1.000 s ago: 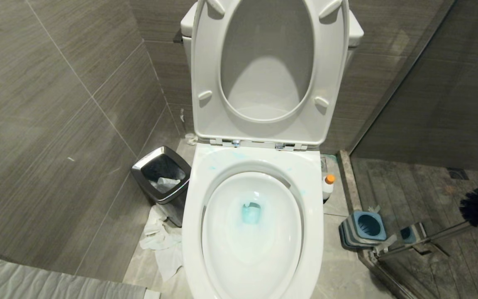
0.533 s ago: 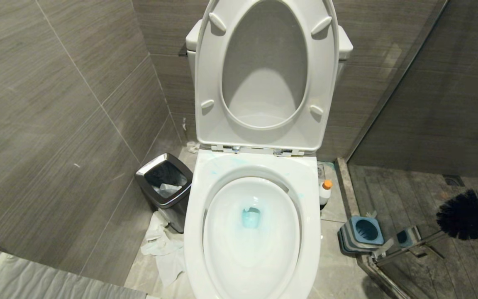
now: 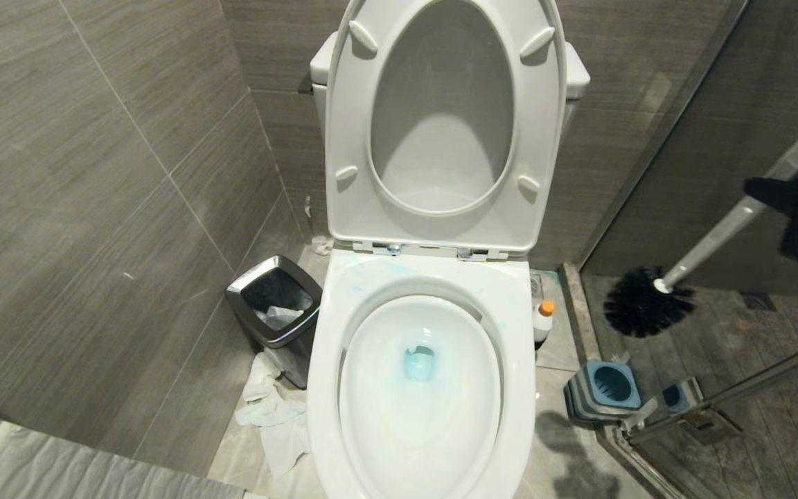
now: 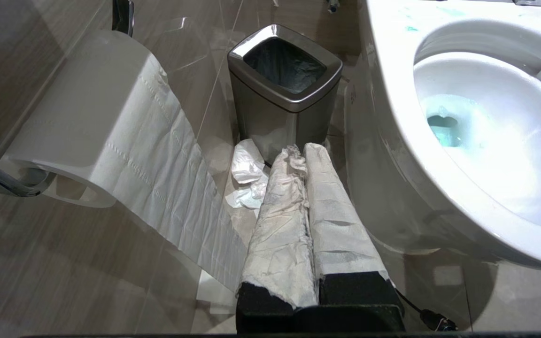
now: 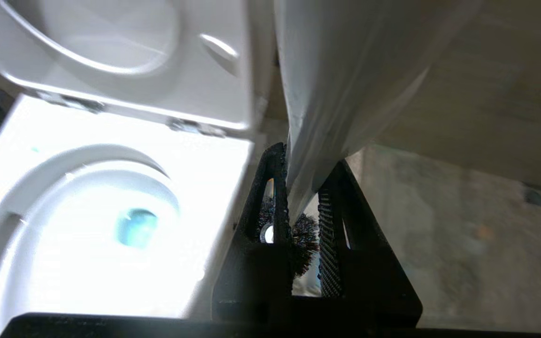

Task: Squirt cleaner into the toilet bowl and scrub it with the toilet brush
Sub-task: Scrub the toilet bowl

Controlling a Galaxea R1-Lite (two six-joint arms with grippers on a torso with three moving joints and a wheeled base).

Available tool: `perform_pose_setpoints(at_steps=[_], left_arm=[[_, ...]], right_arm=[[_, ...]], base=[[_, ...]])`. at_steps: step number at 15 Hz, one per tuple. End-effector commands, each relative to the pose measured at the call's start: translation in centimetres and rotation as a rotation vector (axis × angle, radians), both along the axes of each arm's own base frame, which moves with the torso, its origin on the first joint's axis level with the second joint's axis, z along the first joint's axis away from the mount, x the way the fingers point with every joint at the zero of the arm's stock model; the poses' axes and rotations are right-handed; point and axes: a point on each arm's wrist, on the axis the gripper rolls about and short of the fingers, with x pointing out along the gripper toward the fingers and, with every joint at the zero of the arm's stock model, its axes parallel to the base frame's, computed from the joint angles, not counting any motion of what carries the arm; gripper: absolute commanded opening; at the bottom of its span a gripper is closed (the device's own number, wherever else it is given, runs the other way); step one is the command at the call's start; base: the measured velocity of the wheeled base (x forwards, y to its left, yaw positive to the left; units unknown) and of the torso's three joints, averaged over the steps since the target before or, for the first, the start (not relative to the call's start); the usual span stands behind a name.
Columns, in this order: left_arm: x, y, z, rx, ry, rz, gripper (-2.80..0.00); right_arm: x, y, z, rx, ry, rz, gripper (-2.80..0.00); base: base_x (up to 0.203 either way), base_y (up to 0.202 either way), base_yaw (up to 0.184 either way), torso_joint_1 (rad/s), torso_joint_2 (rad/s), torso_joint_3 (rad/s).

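Observation:
The white toilet bowl [image 3: 420,388] stands open, seat and lid raised, with blue-teal liquid pooled at its drain [image 3: 418,362]. The cleaner [image 3: 543,320], a small white bottle with an orange cap, stands on the floor against the bowl's right side. My right gripper [image 3: 763,197] is shut on the white handle of the toilet brush; its black bristle head [image 3: 645,303] hangs in the air right of the bowl, above the blue-grey holder [image 3: 605,388]. In the right wrist view the handle [image 5: 327,94] runs between the black fingers [image 5: 331,244]. My left gripper [image 4: 304,152], its fingers wrapped in paper, is shut and parked low beside the bowl [image 4: 486,141].
A steel-rimmed black waste bin [image 3: 273,305] stands left of the bowl, with crumpled tissue [image 3: 271,409] on the floor by it. A toilet roll [image 4: 87,117] hangs on the left wall. A glass shower partition with a metal frame [image 3: 676,416] closes off the right side.
The right arm has swung the brush to the left, from the right edge towards the bowl, and the gripper has come into the head view. The camera tilted slightly early on.

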Motion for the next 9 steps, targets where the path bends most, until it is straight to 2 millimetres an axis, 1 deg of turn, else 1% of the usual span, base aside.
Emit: perform_pose_setpoints(at_steps=[1,5,7,9], left_arm=[[0.1,0.0,-0.2,0.0,0.008,0.001,-2.8],[0.1,0.0,-0.2,0.0,0.008,0.001,-2.8],[0.1,0.0,-0.2,0.0,0.008,0.0,-2.8],[0.1,0.0,-0.2,0.0,0.008,0.001,-2.8]], right_arm=[[3.5,5.0,-1.8,-0.045,0.065,0.023,-2.8],[6.9,10.7,-1.8,-0.005,0.043,0.034,-2.8],[8.8,13.7,-3.2,0.013,0.06,-0.019,-2.8],[9.8,16.7,-4.7,0.043,0.077,-0.039,-2.8]], base=[[0.0,0.0,0.0,0.0,0.0,0.0],[0.0,0.0,0.0,0.0,0.0,0.0],[0.0,0.0,0.0,0.0,0.0,0.0],[0.0,0.0,0.0,0.0,0.0,0.0]])
